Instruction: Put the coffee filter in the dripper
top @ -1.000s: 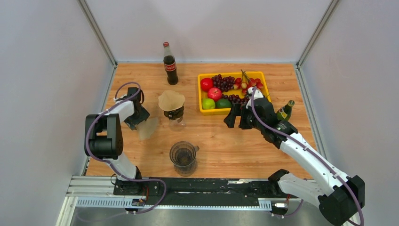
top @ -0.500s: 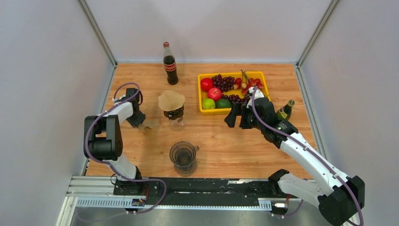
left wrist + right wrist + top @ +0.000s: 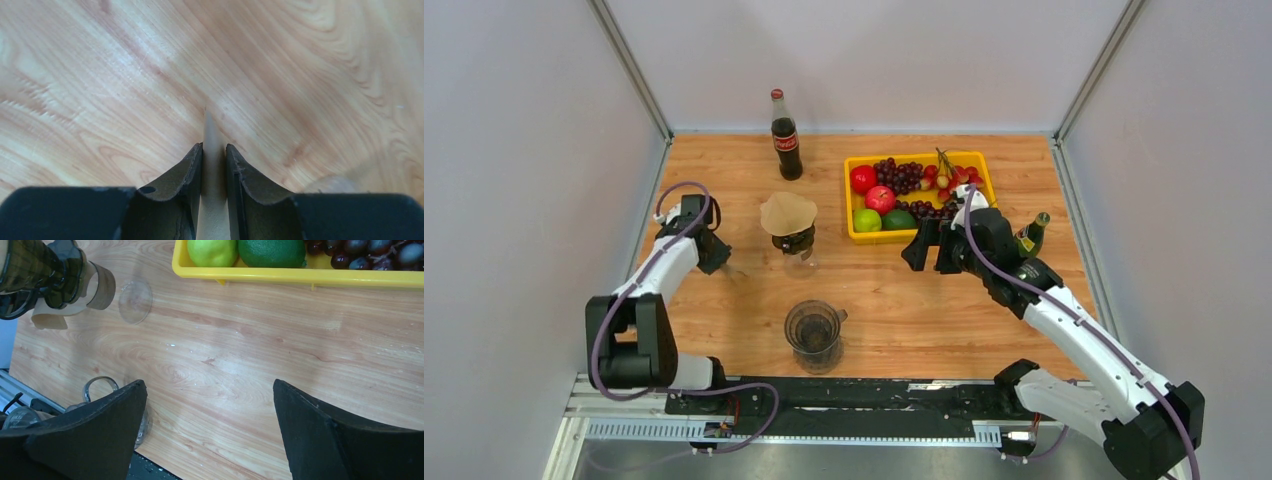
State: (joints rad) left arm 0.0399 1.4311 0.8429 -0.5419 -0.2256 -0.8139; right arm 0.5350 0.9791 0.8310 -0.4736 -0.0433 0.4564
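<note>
We look down on a wooden table point(image 3: 904, 310) with two robot arms mounted at its near edge. At the left side of the table, the left gripper point(image 3: 214, 150) is down close to the wood, and its wrist camera shows the two dark fingers point(image 3: 186, 175) drawn narrow and pinching a thin tan coffee filter point(image 3: 212, 129) seen edge-on, its tip poking out just past the fingertips above the table. The dripper point(image 3: 794, 240) stands near the middle of the table, just to the right of that gripper, and a brown paper cone point(image 3: 788, 212) sits in its top. The pinched filter is outside the dripper, apart from it. Nearer the arms' bases we see a glass server point(image 3: 814, 335). A cola bottle point(image 3: 785, 135) stands upright toward the back, and a yellow tray point(image 3: 854, 215) of fruit lies back right. The right gripper point(image 3: 209, 385) hovers just in front of the tray with its fingers spread wide and nothing between them. A green bottle point(image 3: 1030, 234) stands beside the right arm.
</note>
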